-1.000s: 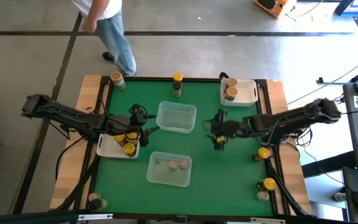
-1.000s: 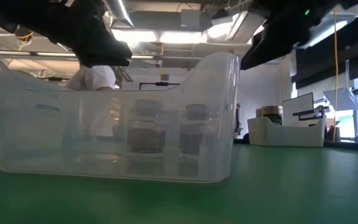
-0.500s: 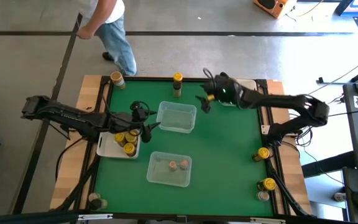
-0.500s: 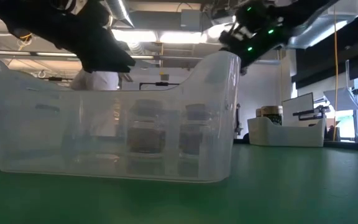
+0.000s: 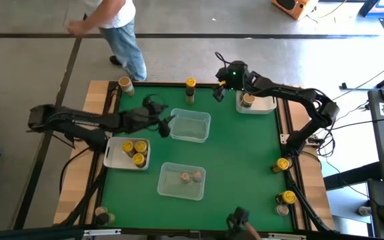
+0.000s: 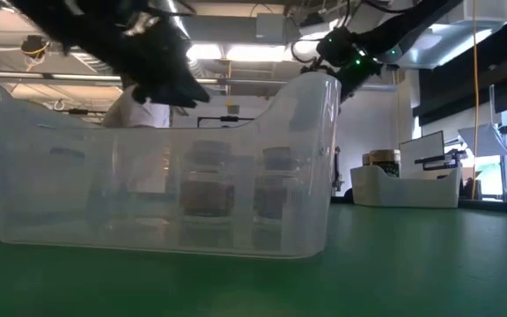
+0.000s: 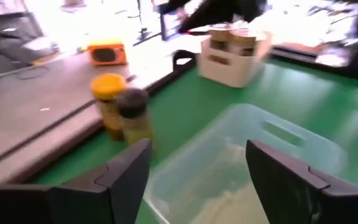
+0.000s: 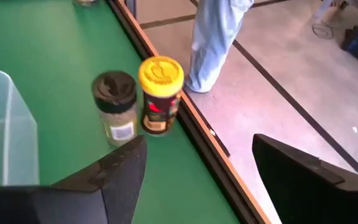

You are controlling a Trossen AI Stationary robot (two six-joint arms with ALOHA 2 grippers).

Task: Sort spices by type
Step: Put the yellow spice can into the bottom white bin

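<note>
From above we see the right gripper (image 5: 219, 93) reaching over the far edge of the green table (image 5: 245, 160), between a yellow-lidded jar (image 5: 190, 83) on the rim and the far-right white tray (image 5: 267, 101) holding a tan-lidded jar (image 5: 247, 100). The right wrist view shows that a black-lidded jar (image 8: 116, 107) stands just beside the yellow-lidded one (image 8: 160, 94); its fingers (image 8: 120, 171) are spread wide with nothing between them, and a person's legs (image 8: 219, 37) stand on the floor beyond. The left gripper (image 5: 167, 124) hovers at the left end of the far clear tub (image 5: 189, 126), and its wrist view shows the fingers (image 7: 126, 174) apart and empty over that tub (image 7: 241, 168), with the same two jars (image 7: 120, 115) and the tray (image 7: 235, 59) farther off. The high view shows the rest of the spices: yellow-lidded jars in the left tray (image 5: 127, 155), two pinkish-lidded jars in the near tub (image 5: 181, 180), a tan-lidded jar (image 5: 125, 85) at the far-left corner, and more jars along the right rim (image 5: 283, 180) and near-left corner (image 5: 102, 215). The low view looks through the near tub (image 6: 161, 167), where the two jars (image 6: 236, 185) inside show only dimly, with the right gripper (image 6: 346, 62) lit green above.
</note>
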